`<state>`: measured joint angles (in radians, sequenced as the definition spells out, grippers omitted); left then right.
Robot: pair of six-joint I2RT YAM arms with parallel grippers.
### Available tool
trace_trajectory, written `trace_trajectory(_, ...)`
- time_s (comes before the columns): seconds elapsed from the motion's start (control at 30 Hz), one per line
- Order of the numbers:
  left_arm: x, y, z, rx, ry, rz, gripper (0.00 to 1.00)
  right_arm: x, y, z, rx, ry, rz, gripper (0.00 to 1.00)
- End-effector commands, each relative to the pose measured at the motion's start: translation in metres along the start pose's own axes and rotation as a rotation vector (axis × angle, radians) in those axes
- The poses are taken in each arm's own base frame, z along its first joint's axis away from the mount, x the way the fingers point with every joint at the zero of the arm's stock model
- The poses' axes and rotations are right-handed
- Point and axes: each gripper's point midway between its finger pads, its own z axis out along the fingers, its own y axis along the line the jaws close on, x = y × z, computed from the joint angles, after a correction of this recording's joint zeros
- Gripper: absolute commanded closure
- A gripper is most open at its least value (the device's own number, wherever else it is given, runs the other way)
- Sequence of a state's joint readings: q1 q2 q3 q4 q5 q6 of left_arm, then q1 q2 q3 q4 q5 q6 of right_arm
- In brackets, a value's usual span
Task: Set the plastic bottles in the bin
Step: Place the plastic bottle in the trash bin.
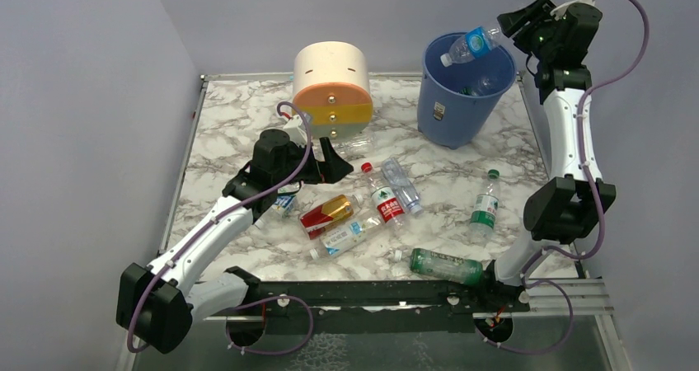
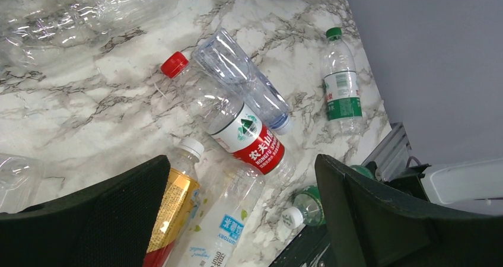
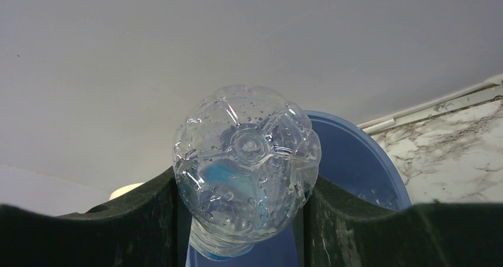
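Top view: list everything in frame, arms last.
table: one, white-grey marble
bin: one, blue, far right
drawer unit: one, cream and orange, far centre
binned bottle: at least one, clear, inside the bin
blue-label bottle: one, clear, over the bin
red-label bottle: one, clear, red cap, centre
bluish bottle: one, clear, beside the red-label bottle
green-label bottle: one, clear, green cap, right
green-tinted bottle: one, near edge
white-label bottle: one, clear, near centre
gold-and-red bottle: one, left of centre
plain bottle: one, clear, before the drawer unit
half-hidden bottle: one, blue-white label, left side
left gripper: open, empty, above the table
right gripper: opening to release the blue-label bottle
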<state>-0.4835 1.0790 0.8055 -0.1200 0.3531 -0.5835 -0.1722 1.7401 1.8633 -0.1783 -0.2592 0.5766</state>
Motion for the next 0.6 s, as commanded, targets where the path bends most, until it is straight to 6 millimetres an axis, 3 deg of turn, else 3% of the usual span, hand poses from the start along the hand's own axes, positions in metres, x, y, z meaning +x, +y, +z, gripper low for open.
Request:
trace_trajectory(0.0,0.0,-0.002,0.002,0.03,-0.001,0.0,0.01,0.003,-0.011,0.008,0.012,-0.01,0.006,0.45)
trace_trajectory(0.37,0.003,0.0,0.009,0.037,0.013,-0.005,0.01,0.021,-0.022,0.018,0.02,0.035,0.023,0.42)
trace_trajectory(0.57,0.004,0.0,0.009,0.038,0.017,-0.004,0.01,0.031,-0.027,0.022,0.024,0.063,0.034,0.24)
